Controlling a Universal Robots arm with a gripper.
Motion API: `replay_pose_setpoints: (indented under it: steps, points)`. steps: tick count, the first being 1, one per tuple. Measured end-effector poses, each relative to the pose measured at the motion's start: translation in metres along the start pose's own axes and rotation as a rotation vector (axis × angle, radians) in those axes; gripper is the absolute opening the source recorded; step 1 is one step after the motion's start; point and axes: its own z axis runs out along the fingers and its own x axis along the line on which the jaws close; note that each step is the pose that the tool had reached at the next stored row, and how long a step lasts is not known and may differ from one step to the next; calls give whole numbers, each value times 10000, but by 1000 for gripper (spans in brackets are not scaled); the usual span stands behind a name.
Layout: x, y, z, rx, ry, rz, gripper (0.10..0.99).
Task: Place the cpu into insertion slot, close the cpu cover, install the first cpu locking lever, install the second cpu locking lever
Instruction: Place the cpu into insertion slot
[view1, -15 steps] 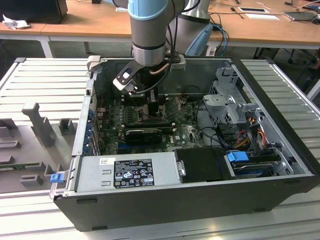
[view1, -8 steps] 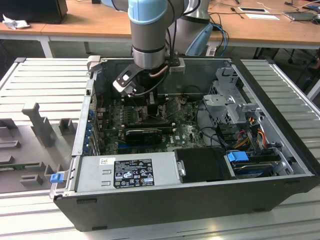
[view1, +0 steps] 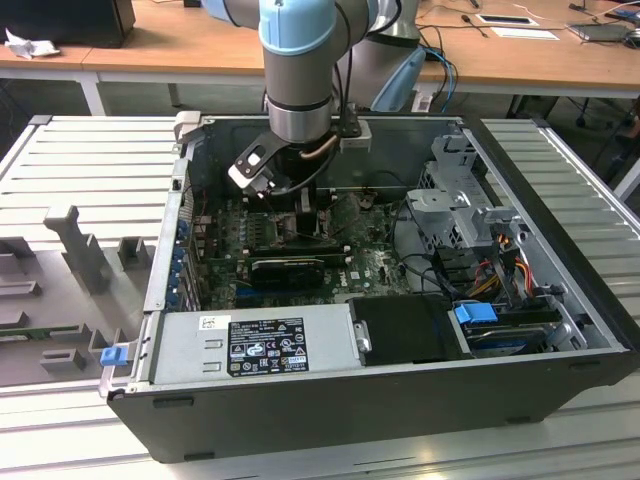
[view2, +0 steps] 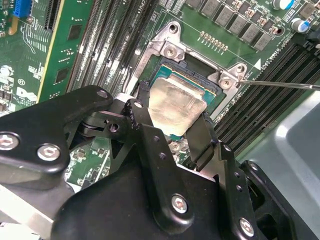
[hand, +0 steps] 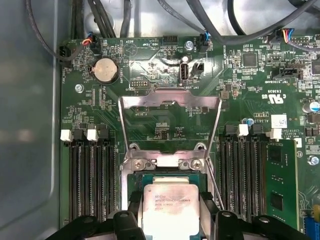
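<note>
In the exterior view the arm reaches down into the open computer case (view1: 330, 420), and the gripper (view1: 303, 215) hangs low over the motherboard (view1: 375, 268); the fingers can't be made out from here. Over to the second wrist view: the gripper (view2: 175, 102) has its two black fingers (view2: 200, 135) clamped on opposite edges of the cpu (view2: 175, 110), which sits squarely between them with its silvery top up. Directly beneath the chip, peeking out past the fingertips, is the insertion slot (view2: 195, 80), with its dark frame showing. Whether the chip is fully seated cannot be told. A thin locking lever (view2: 280, 84) juts out to one side of the fingers, beyond the socket corner. Now the first wrist view: the cpu (hand: 170, 210) sits between the fingers (hand: 134, 205), and the gripper (hand: 170, 200) pinches it over the insertion slot (hand: 150, 177). Just ahead of the fingertips the cpu cover (hand: 170, 100) is swung open, away from the socket. Rows of memory slots (hand: 92, 175) run along both sides of the fingers.
</note>
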Motion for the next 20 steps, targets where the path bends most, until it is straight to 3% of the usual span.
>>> replay_pose_setpoints:
  steps: [8,9,16,17,20]
  points:
    - [1,-1,8,-1,3,1,553]
    - [0,-1,8,-1,2,1,616]
    - [1,3,7,0,4,2,616]
    - [2,4,-9,0,4,1,533]
    - [2,7,-46,-1,7,-32,533]
